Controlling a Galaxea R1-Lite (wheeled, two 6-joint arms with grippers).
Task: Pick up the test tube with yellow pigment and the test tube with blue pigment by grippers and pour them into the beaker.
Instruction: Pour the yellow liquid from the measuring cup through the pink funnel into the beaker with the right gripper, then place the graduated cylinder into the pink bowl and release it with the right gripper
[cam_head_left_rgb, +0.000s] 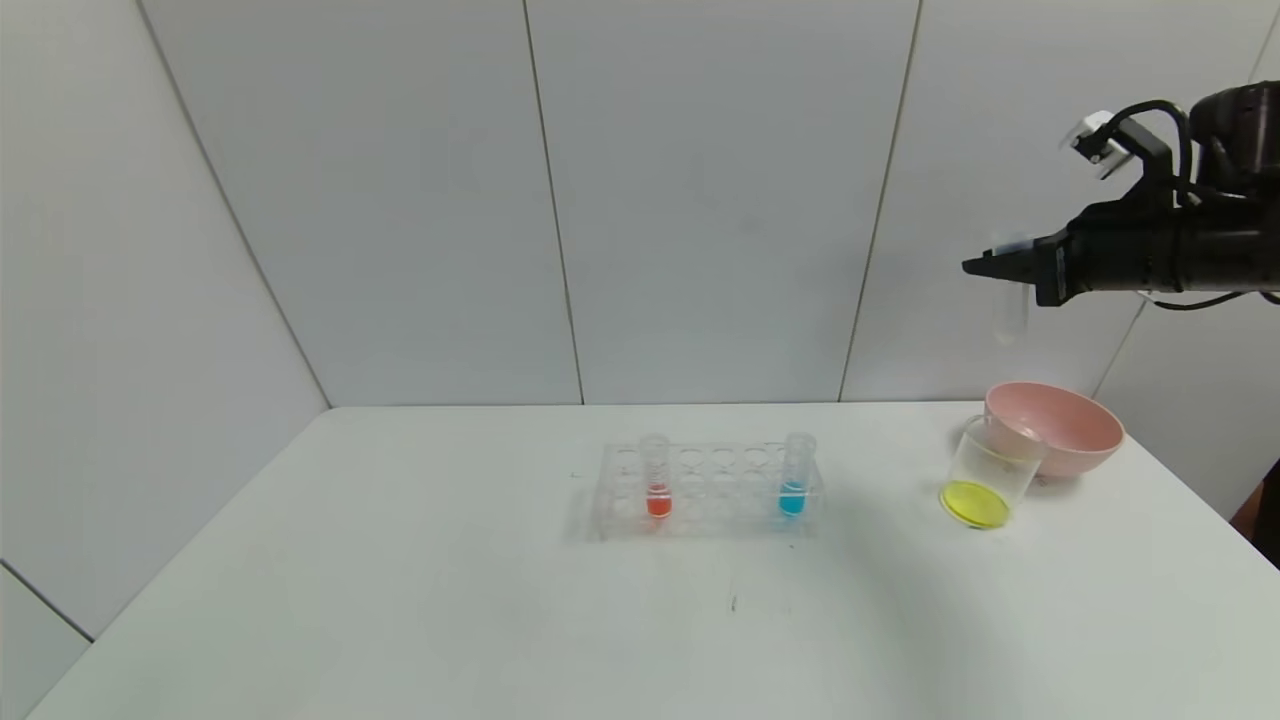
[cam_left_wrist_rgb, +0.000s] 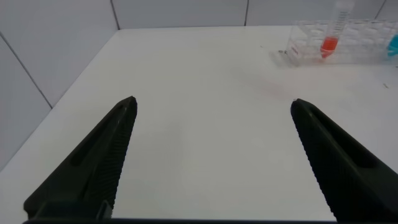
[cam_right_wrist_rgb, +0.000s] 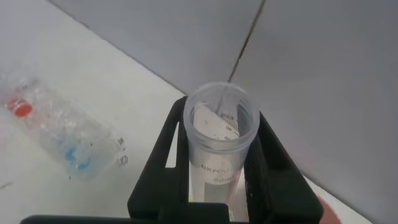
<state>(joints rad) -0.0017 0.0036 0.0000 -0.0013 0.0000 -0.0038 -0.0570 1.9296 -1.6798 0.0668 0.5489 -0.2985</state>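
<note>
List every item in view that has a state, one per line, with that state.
Right gripper: raised above the beaker, shut on the emptied test tube.
Emptied test tube: upright, no liquid visible.
Beaker: on the table, yellow liquid in its bottom.
Blue test tube: upright in the rack.
Orange-red tube: upright in the rack.
Pink bowl: upright behind the beaker.
Left gripper: open, holding nothing.

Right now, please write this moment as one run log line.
right gripper: shut on emptied clear test tube, raised | clear beaker: yellow liquid | blue-liquid test tube: in rack | left gripper: open, idle
</note>
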